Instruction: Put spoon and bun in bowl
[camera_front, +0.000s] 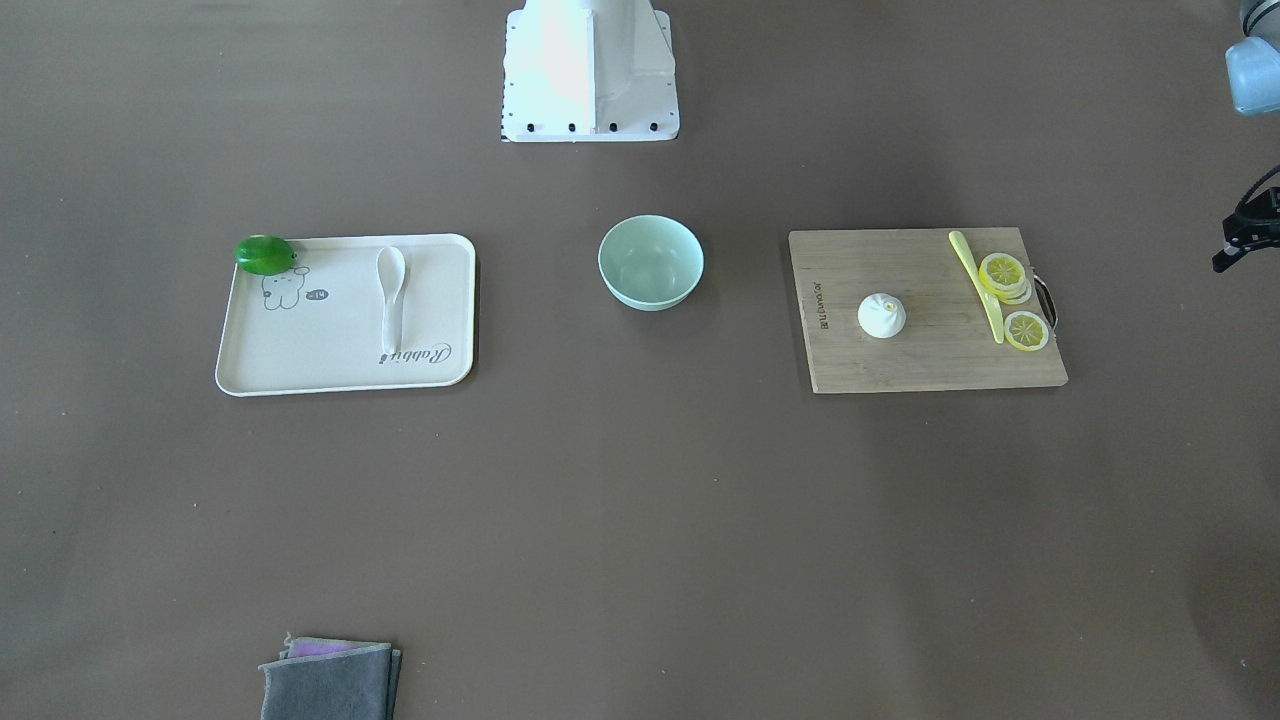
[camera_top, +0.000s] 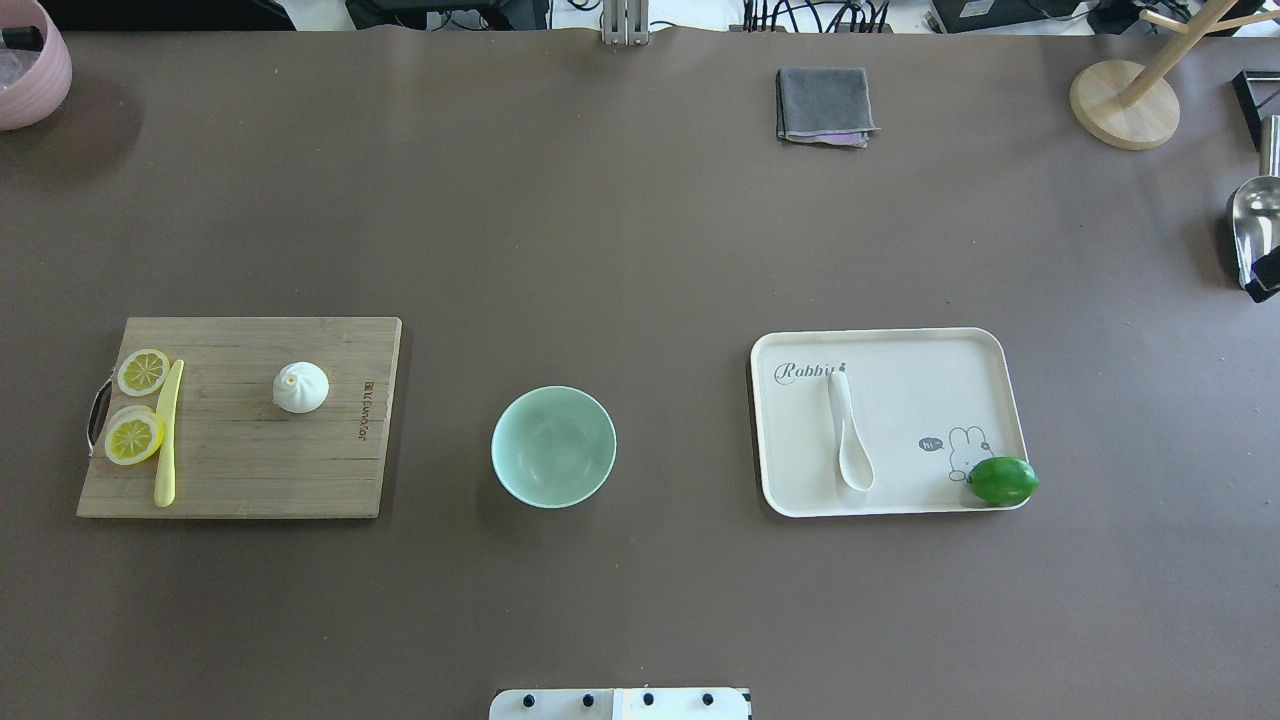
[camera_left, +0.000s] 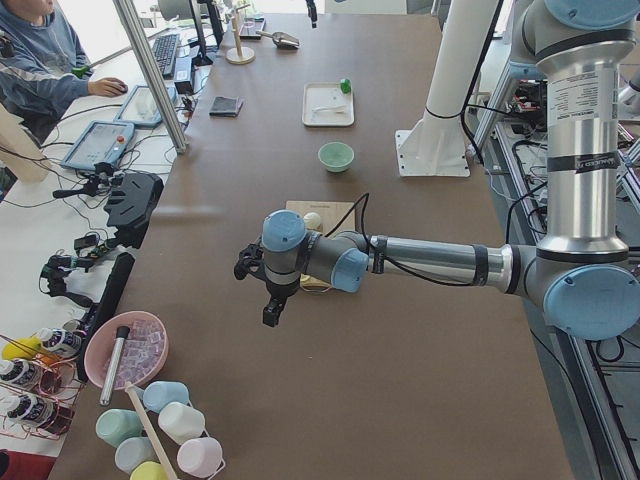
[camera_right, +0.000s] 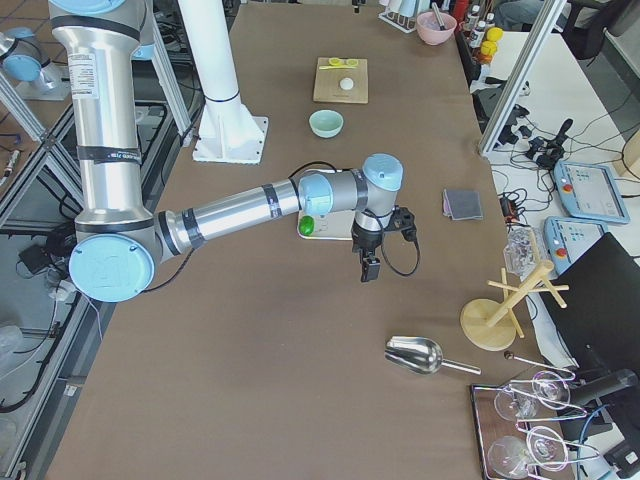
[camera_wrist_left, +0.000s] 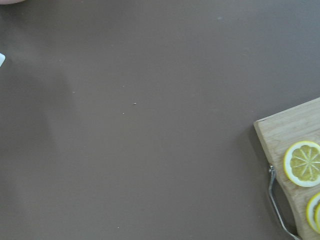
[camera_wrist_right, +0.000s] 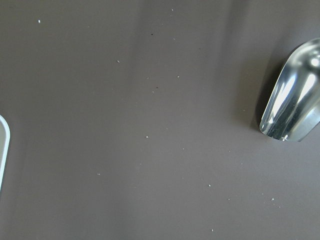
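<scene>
The spoon (camera_top: 848, 440) lies on a tray (camera_top: 900, 345) printed "Rabbit". The bun (camera_top: 300, 387) sits on a board (camera_top: 250, 470) whose stamp is unreadable. The bowl (camera_top: 553, 446) stands between them on the bench (camera_top: 640, 200). The left claw (camera_left: 271, 312) hangs beyond the board and the right claw (camera_right: 369, 266) beyond the tray, both well apart from these things. I cannot tell whether either is spread.

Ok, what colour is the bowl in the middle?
Pale mint green, plain; the bowl shows best in the overhead exterior view.

Brown bench (camera_top: 640, 250) carries: wooden board (camera_top: 240, 470) left, mint bowl (camera_top: 553, 446) centre, cream tray (camera_top: 900, 345) right, all well apart. Far edge: folded grey cloth (camera_top: 823, 104), wooden stand (camera_top: 1123, 105), metal scoop (camera_top: 1255, 225), pink tub (camera_top: 30, 70).
</scene>
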